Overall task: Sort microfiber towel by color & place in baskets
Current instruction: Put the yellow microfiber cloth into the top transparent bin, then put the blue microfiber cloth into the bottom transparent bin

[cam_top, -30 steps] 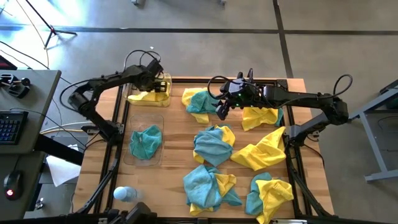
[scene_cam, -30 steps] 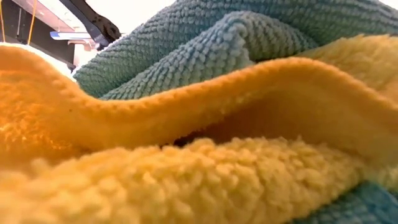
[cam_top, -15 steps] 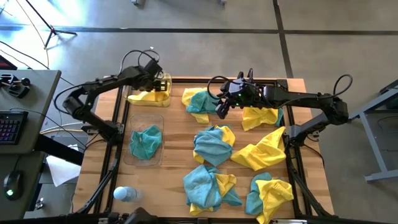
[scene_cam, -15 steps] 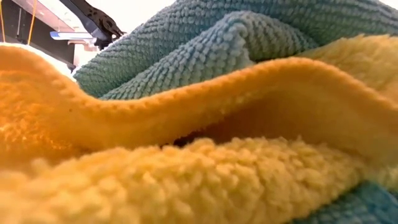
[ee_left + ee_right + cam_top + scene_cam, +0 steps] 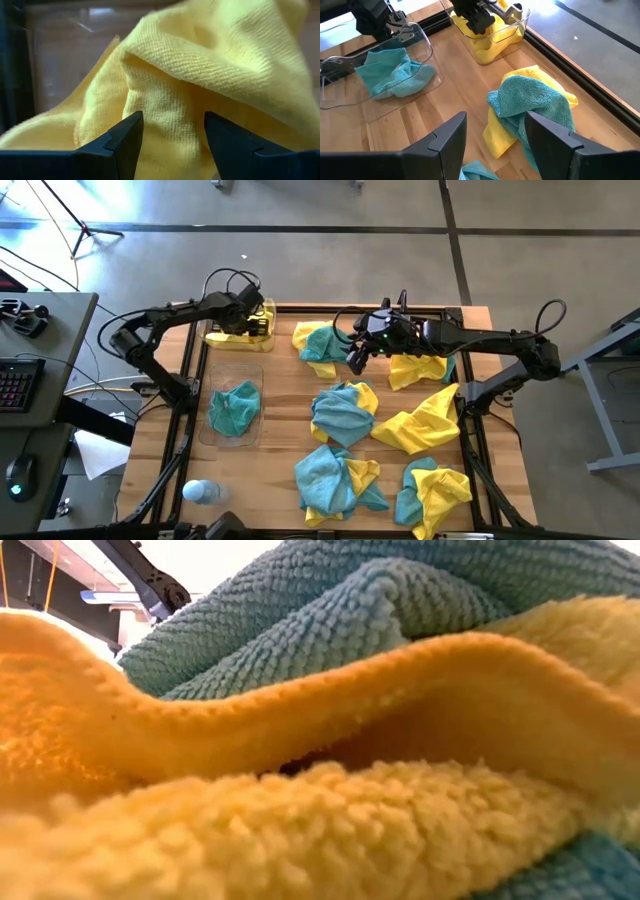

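The wooden worktop [image 5: 285,430] takes up most of the space, framed by black metal rails, and it is strewn with loose heaps of microfiber towel [image 5: 340,412], yellow and teal crumpled together across its middle and right side. The two dark arms reach in from either side along the far edge. On the left stand the two clear baskets: the far basket [image 5: 262,330] holds a yellow towel [image 5: 232,335], the near basket [image 5: 217,432] holds one bunched teal towel [image 5: 234,406]. The left gripper [image 5: 248,317] is down in the far basket, its jaws spread apart with the yellow cloth lying right in front of them, not pinched. The right gripper [image 5: 354,360] hangs over the worktop between a teal-and-yellow heap [image 5: 318,345] and a yellow towel [image 5: 418,367], jaws spread and holding nothing. From its wrist, that teal-and-yellow heap [image 5: 532,107] lies just ahead on the wood, both baskets beyond it. A small pale bottle [image 5: 200,492] lies at the near left corner of the worktop.
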